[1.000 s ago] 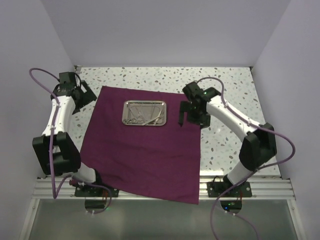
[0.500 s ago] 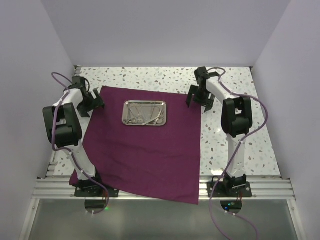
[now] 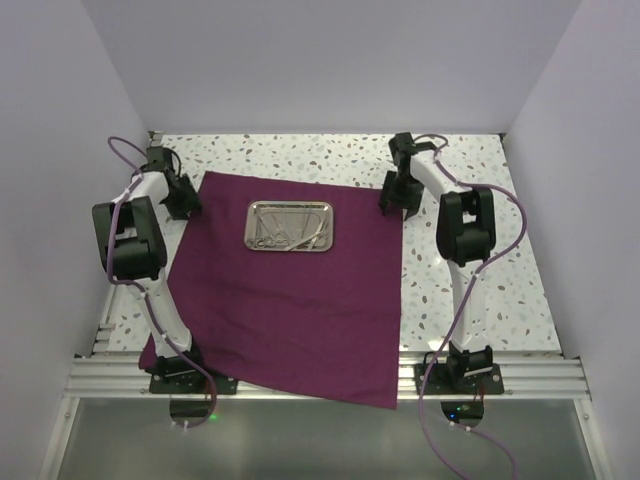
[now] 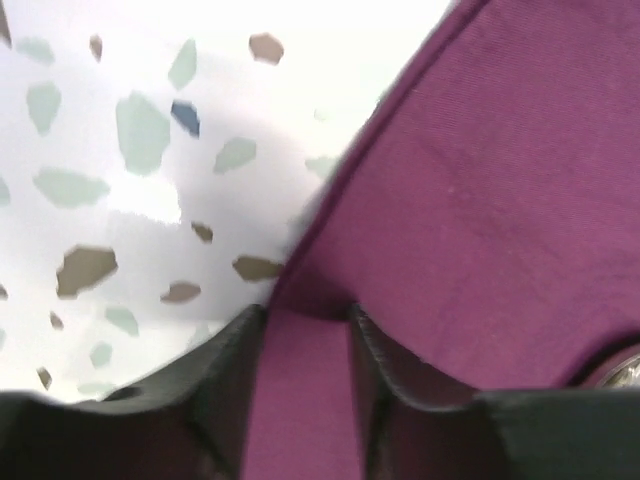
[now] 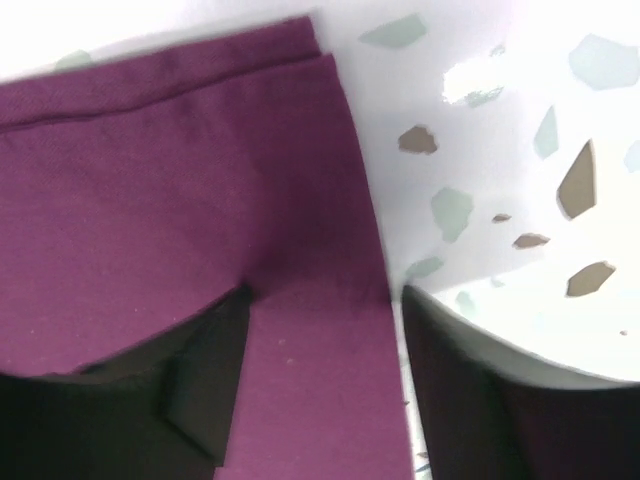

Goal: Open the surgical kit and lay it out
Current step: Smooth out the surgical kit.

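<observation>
The surgical kit's maroon cloth wrap (image 3: 290, 310) lies spread flat on the table. A small steel tray (image 3: 290, 203) sits on its far half with thin silver instruments (image 3: 285, 238) inside. My left gripper (image 3: 188, 203) is down at the cloth's far left corner. In the left wrist view (image 4: 305, 310) its narrowed jaws are closing on a raised strip of cloth (image 4: 500, 180). My right gripper (image 3: 393, 198) is at the far right corner. In its wrist view (image 5: 325, 285) the jaws stand half closed astride the cloth's edge (image 5: 150, 180), the outer finger (image 5: 450, 380) on bare table.
The speckled white table (image 3: 470, 260) is boxed in by pale walls on three sides. The cloth's near edge hangs over the aluminium rail (image 3: 520, 378) where both arm bases are bolted.
Both arms swung out and dropped onto the cloth's far corners. Both pairs of jaws went from wide open to much narrower around the cloth's edges. The cloth and tray have not moved.
</observation>
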Tool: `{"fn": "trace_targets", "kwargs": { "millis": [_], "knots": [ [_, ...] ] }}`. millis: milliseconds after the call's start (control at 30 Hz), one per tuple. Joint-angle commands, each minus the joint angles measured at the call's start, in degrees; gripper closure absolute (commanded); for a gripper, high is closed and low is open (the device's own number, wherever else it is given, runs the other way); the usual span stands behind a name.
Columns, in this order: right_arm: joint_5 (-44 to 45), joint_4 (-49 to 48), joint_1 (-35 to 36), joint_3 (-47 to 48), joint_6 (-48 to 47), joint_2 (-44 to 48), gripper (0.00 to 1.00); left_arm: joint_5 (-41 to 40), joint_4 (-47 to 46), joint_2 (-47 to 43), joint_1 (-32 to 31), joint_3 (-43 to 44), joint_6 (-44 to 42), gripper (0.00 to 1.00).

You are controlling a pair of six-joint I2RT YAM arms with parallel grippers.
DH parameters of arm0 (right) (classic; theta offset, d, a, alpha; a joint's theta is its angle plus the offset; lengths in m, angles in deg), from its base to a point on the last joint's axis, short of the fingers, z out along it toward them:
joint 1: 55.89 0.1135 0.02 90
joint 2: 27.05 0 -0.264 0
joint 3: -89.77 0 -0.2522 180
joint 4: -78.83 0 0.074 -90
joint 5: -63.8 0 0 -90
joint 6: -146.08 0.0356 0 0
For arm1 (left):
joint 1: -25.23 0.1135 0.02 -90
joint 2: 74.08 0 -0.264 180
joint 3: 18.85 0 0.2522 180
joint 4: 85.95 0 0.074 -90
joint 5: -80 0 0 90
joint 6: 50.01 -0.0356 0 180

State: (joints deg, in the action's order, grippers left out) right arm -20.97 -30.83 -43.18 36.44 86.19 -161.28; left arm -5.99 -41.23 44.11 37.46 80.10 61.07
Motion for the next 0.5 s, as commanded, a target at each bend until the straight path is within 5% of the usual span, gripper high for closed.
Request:
{"fn": "trace_targets", "kwargs": {
  "millis": [0,33,200,267,467],
  "knots": [
    [-4.1,-3.7,0.3,0.4,0.8,-4.5,0.49,0.8,-0.4,4.2,-0.3,2.3,-1.4,0.6],
    [-4.4,-4.3,0.4,0.3,1.0,-4.8,0.65,1.1,-0.2,4.6,-0.3,2.4,-1.4,0.71],
    [-4.6,-4.1,0.3,2.7,1.3,-8.1,1.0,1.2,-0.4,4.9,-0.3,1.4,-1.3,0.9],
    [-4.4,-3.4,0.4,4.3,1.2,-9.1,1.0,1.4,-0.4,4.9,-0.3,0.8,-1.0,1.0],
    [-2.5,0.8,-1.4,17.3,1.7,-15.3,1.0,1.9,-0.7,4.6,-1.6,2.2,0.0,1.0]
  ]
}}
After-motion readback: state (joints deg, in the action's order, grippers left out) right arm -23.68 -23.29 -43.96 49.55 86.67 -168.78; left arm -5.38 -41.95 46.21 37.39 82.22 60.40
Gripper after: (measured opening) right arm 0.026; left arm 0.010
